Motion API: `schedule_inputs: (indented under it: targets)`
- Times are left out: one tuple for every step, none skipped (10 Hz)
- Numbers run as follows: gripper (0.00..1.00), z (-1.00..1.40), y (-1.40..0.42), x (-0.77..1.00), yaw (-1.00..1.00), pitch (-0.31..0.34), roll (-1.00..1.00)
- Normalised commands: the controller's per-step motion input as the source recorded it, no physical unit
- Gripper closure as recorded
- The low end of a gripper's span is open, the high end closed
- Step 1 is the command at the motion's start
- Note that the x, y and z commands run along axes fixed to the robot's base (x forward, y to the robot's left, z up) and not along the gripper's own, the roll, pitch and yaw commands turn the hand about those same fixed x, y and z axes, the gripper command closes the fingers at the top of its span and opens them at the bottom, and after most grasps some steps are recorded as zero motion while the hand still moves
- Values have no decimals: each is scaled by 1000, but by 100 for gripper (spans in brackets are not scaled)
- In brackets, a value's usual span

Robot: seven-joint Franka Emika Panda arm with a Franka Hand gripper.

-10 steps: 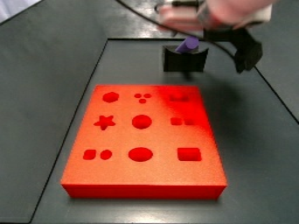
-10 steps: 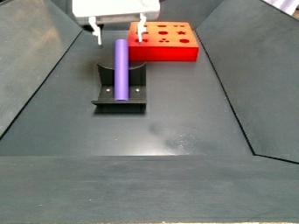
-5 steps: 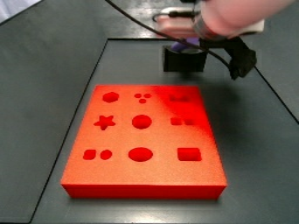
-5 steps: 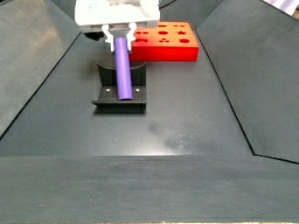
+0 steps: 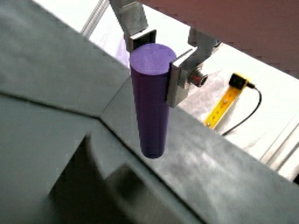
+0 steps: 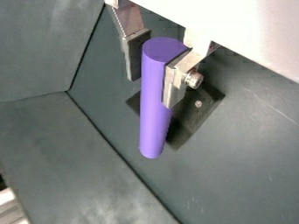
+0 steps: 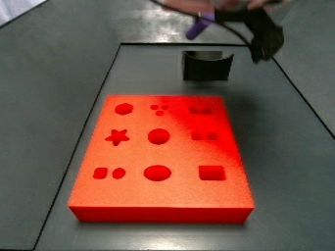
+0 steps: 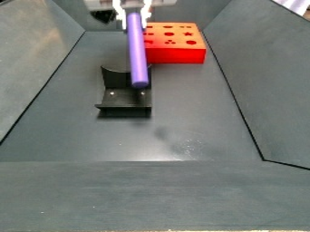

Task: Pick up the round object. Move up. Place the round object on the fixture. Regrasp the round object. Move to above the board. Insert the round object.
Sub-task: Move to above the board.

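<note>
The pincer point(image 6: 160, 54) clamps the purple peg point(image 6: 156, 98) by its top end, hanging clear above the fixture point(image 8: 123, 94); regrasp looks done; travel to the red board point(image 7: 163, 157) and insertion remain.

Gripper point(image 5: 162, 54), flat silver fingers point(image 6: 126, 37), dark pads, screw

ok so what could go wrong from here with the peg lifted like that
The end effector grips the purple peg only near its top end, so the long free length could tilt or slip during travel. In a side view the peg's lower end hangs close over the fixture and might clip it. Any tilt could jam insertion into the board.
</note>
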Motion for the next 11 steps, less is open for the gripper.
schedule_inputs:
  targets:
    - [100,1000,79,-228,36,65,-52]
    - [100,1000,77,-223,46,60,-51]
    - [100,1000,69,-207,55,35,-55]
    - [100,1000,64,-200,55,29,-55]
    - [100,1000,56,-182,50,15,-52]
    - [100,1000,54,-177,47,13,-51]
    - [100,1000,43,-158,34,-3,-49]
    - [100,918,35,-136,29,-4,-48]
    - [100,670,15,-85,15,-4,-50]
    - [100,483,6,-62,6,7,-45]
    - [100,232,-4,-33,-4,20,-40]
